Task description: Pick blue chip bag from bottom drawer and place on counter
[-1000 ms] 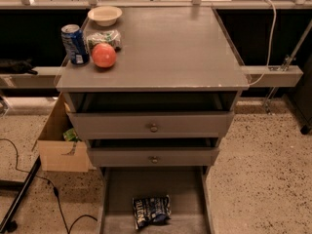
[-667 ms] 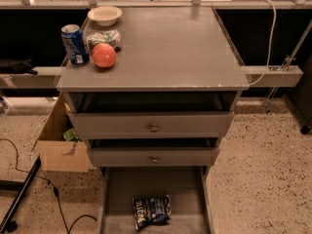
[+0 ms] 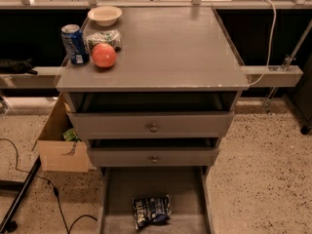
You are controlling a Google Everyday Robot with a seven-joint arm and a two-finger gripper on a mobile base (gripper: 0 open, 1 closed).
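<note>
The blue chip bag is a crumpled dark-blue packet with white lettering. It lies flat on the floor of the open bottom drawer, near the middle of its width. The counter is the broad grey top of the drawer cabinet. The gripper is not in view in the camera view, and no part of the arm shows.
On the counter's left rear stand a blue soda can, a red apple, a green-and-white packet and a pale bowl. Two upper drawers with knobs stick out slightly. A cardboard box and cables lie on the floor at left.
</note>
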